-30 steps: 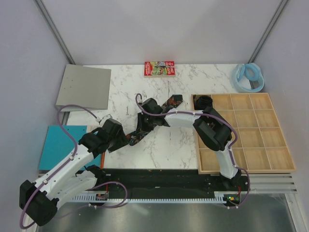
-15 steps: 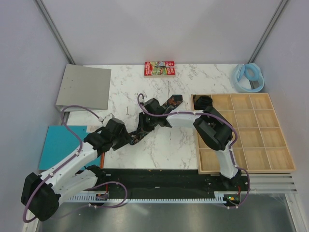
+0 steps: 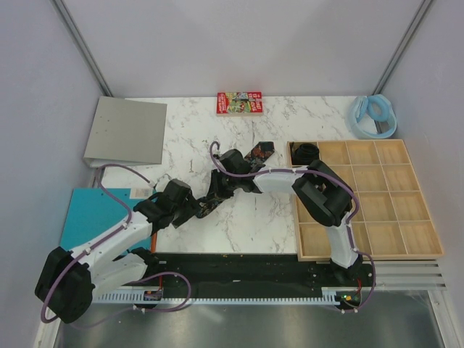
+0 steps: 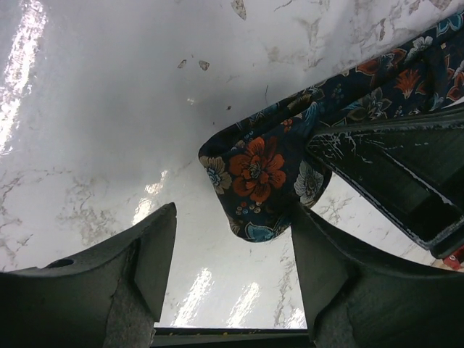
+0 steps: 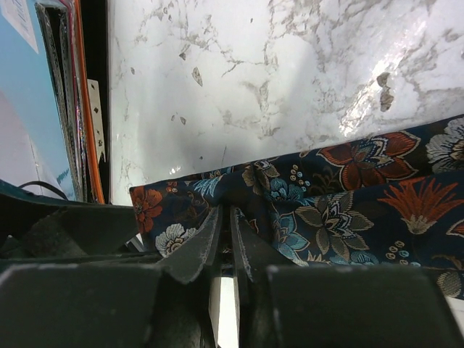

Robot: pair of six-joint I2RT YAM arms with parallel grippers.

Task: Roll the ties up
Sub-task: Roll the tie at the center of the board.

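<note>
Right wrist: right pincer (image 5: 225, 221) nips floral tie (image 5: 348, 188).

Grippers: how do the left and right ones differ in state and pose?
The left gripper is open, jaws straddling the tie's folded end; the right gripper is shut, pinching that tie. The left gripper reaches in from the left, the right gripper from the right. Both are black.

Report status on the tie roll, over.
Left gripper open at folded end of tie. Right gripper shut on tie. Nothing in the way.
</note>
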